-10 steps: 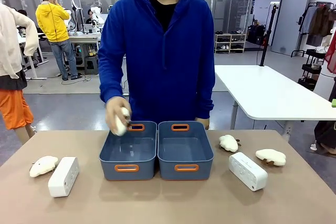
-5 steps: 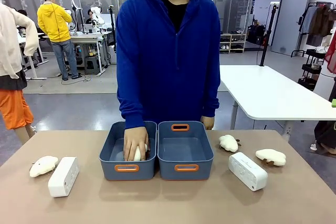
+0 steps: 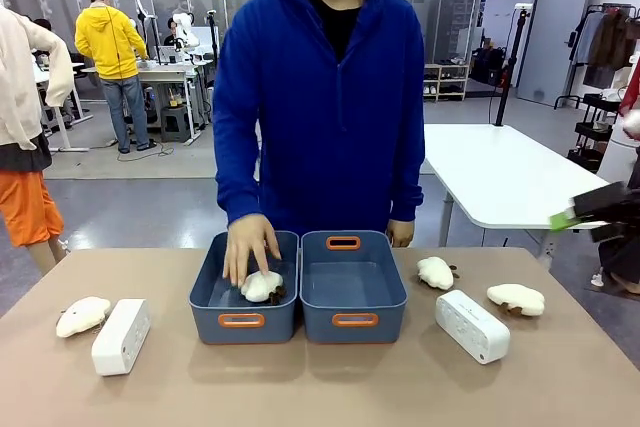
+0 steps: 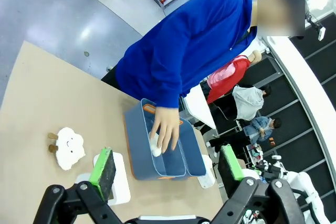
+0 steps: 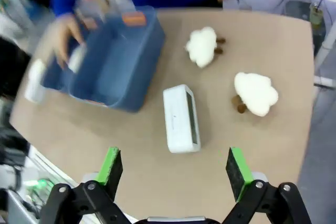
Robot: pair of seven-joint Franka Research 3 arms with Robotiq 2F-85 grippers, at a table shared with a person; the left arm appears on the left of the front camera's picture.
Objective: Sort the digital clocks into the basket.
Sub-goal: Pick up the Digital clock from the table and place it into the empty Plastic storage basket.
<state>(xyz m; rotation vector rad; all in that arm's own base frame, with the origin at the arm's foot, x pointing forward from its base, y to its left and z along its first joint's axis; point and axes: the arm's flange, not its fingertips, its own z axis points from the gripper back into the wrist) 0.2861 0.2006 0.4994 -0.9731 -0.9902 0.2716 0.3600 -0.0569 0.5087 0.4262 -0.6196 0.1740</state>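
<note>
Clocks: both on the table (image 3: pixel 320 387), 0 of 2 binned.
- clock A (image 3: pixel 121 336): lower left of front frame, stood on its long edge, just beside plush L (image 3: pixel 82 315).
- clock B (image 3: pixel 472 326): lower right, lying at an angle, near plush R1 (image 3: pixel 435 272) and plush R2 (image 3: pixel 516 298), touching neither. In the R wrist view it sits mid-frame.
- Look: white blocks w/ rounded corners, smooth plastic. Row of small dots along clock B's upper side; greyish face strip seen from above. Judged rigid, should pinch OK across the narrow width.

Change, last sec:
- person's hand (image 3: pixel 250 247) brought a plush from over the far rim of the left-hand basket (image 3: pixel 270 329) down into it. The binned plush (image 3: pixel 262 286) now lies on that basket's floor w/ the fingers spread on or just above it; contact unclear.
- Clocks unmoved.
- right claw (image 5: pixel 173 153) has come in at the right edge of the front frame.

Meaning (judgement): left-hand basket is taken for plush, so the clocks prob. belong in the right-hand basket (image 3: pixel 385 329), which is bare.

Claws:
- right claw: jaws fully apart, nothing held, up in the air well to the right of clock B.
- left claw (image 4: pixel 167 161): jaws fully apart, nothing held, up off the table.
</note>
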